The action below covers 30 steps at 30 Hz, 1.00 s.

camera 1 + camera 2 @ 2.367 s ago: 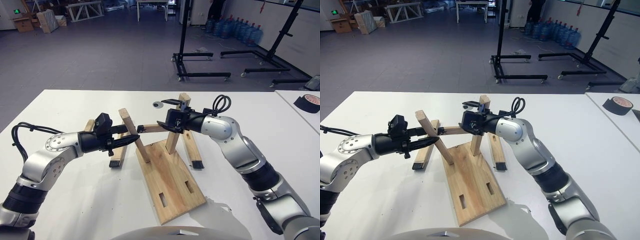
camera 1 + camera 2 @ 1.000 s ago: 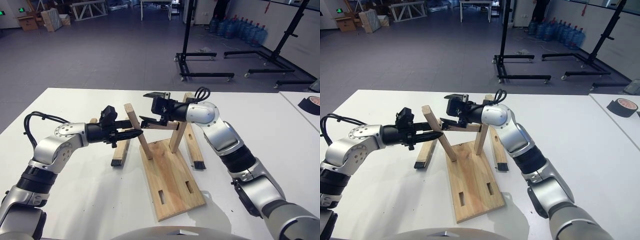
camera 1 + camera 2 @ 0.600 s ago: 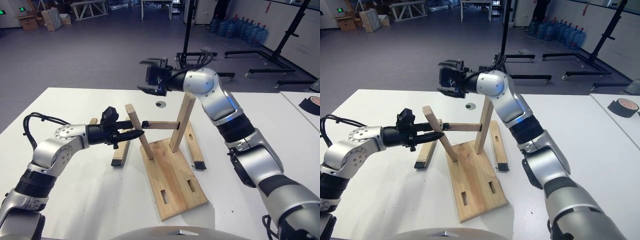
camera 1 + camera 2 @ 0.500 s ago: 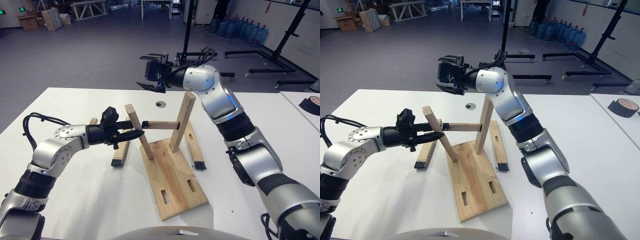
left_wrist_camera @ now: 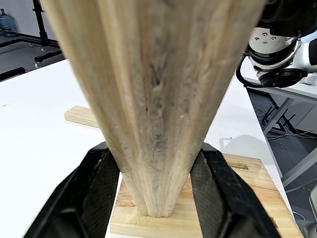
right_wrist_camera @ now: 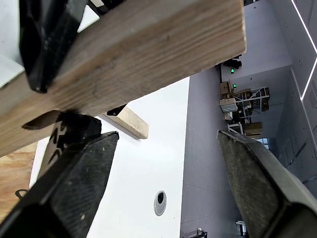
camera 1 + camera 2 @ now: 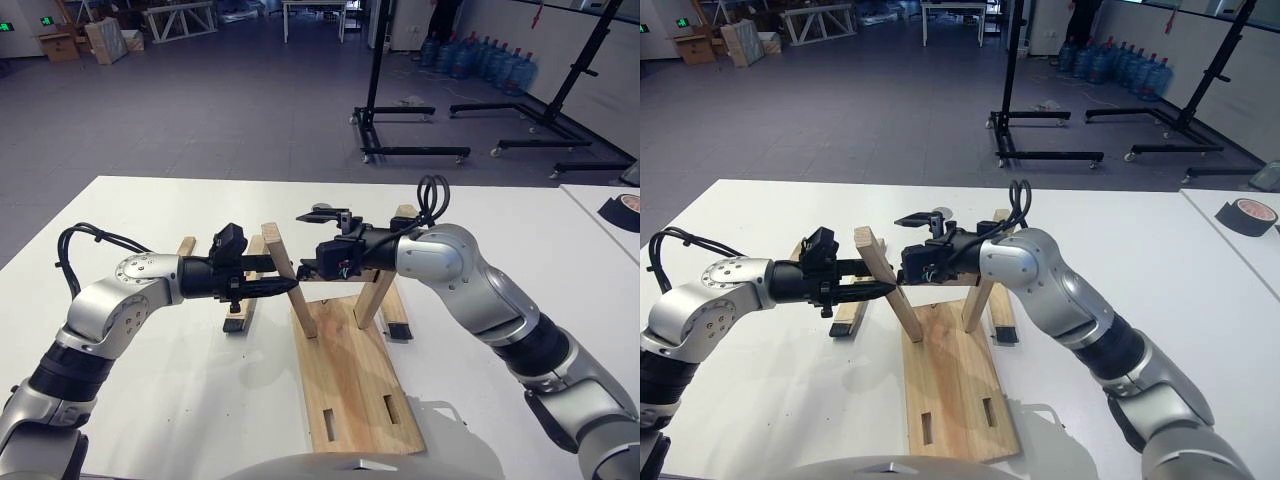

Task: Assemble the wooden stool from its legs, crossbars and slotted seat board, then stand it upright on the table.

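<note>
The wooden stool (image 7: 345, 345) stands half-built and upside down in the middle of the white table (image 7: 170, 410). Its slotted seat board (image 7: 355, 385) lies flat, with the long axis running from the robot's side toward the far side, and two open slots show at the near end. Two legs stand in the far end of the board and point upward. The left leg (image 7: 290, 285) leans with its top toward the robot's left, and the right leg (image 7: 385, 265) leans with its top toward the right, so they spread apart like a V. A crossbar (image 7: 345, 280) runs about level between them, from left to right, partly behind the right arm. Two loose legs lie flat on the table, both with the long axis near to far and a black cap at the near end. One loose leg (image 7: 240, 305) is left of the board, and the other loose leg (image 7: 395, 312) is just beside the right leg's foot. The left gripper (image 7: 285, 285) comes in from the left, and its fingers (image 5: 99, 191) are clamped on both sides of the left leg, around its middle. The right gripper (image 7: 302, 243) comes in from the right at the upper part of the same leg, with its fingers (image 6: 79, 191) wide apart; I cannot tell if they touch the wood. A roll of black tape (image 7: 620, 207) lies on the next table at the far right.
</note>
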### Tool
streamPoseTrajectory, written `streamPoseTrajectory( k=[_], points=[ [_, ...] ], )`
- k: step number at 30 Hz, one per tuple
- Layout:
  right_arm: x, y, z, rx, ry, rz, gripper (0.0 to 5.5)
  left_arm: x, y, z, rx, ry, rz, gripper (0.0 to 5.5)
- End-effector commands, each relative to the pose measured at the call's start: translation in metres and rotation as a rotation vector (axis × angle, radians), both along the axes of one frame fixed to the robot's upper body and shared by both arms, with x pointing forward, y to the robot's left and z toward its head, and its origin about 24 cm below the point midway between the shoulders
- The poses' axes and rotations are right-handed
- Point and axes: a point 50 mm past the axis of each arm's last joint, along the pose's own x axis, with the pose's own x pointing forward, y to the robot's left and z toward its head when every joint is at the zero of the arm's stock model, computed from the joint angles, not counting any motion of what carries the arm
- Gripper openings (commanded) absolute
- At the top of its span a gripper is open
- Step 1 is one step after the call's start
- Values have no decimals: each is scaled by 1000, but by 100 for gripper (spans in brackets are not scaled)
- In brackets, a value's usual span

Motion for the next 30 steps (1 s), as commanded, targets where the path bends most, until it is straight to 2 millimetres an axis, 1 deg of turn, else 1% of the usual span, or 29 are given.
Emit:
streamPoseTrajectory(
  k=[1, 4, 6, 9, 12, 14, 16, 17, 19, 20, 22, 24, 27, 30],
  points=[
    [-114, -43, -191, -505, 1064, -43, 371, 2, 17, -18, 181, 99, 134, 201],
    [-120, -54, -202, -528, 1153, -108, 371, 8, 14, -7, 166, 28, 173, 201],
    [-122, -62, -206, -550, 1193, -140, 371, 10, 17, -8, 179, 14, 208, 201],
    [-127, -77, -206, -618, 1256, -152, 371, 11, 22, -13, 192, 19, 252, 201],
    [-140, -86, -203, -671, 1338, -130, 371, 14, 20, -9, 161, 1, 267, 201],
    [-154, -89, -203, -704, 1378, -114, 371, 17, 19, -9, 140, -5, 295, 201],
    [-161, -88, -203, -701, 1358, -122, 371, 18, 19, -11, 140, -11, 317, 201],
    [-154, -83, -202, -653, 1276, -143, 371, 18, 18, -12, 135, -19, 327, 201],
    [-126, -66, -195, -524, 1034, -199, 371, 17, 15, -14, 132, -42, 348, 201],
    [-108, -57, -187, -447, 908, -234, 371, 16, 13, -14, 129, -49, 358, 201],
    [-80, -40, -169, -306, 705, -279, 371, 16, 9, -16, 131, -67, 368, 201],
    [-51, -43, -156, -170, 527, -332, 371, 13, 7, -19, 136, -77, 384, 201],
    [-18, -57, -142, -33, 340, -416, 371, 7, 6, -23, 145, -77, 385, 201],
    [2, -57, -130, 46, 230, -425, 371, 6, 6, -23, 147, -71, 381, 201]
  ],
)
